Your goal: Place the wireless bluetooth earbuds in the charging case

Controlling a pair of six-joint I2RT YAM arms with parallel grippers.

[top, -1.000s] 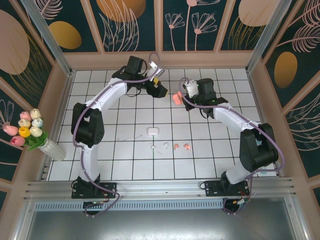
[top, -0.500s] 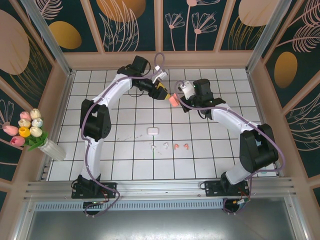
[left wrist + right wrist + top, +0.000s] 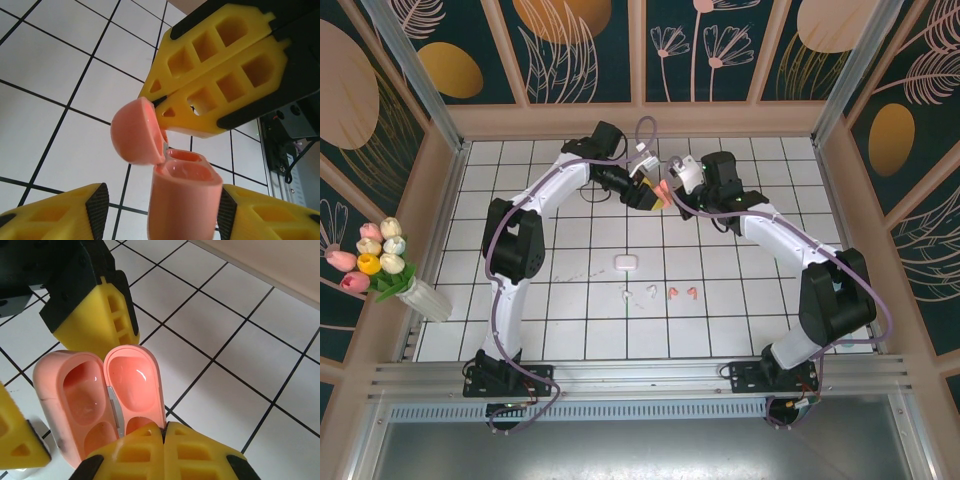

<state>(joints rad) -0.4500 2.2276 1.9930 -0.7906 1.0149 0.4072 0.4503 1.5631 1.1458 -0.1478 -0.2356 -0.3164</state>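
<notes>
Up off the surface (image 3: 570, 320) at the far middle, between the two grippers: pink charging case (image 3: 185, 200), lid (image 3: 136, 132) hinged open beside the body. Pinched fully shut on the rim of the lid: right gripper (image 3: 165, 429). Roughly half open around the case body: left gripper (image 3: 162, 202), one pad (image 3: 227, 210) against its side, a gap showing at the other, not clamped. Down on the near tiles, well apart from the case, a row of four: white earbuds (image 3: 651, 291) on the left, pink earbuds (image 3: 692, 293) just to their right, all lying loose. Just beyond the white pair, resting on the surface: small white case (image 3: 626, 262).
</notes>
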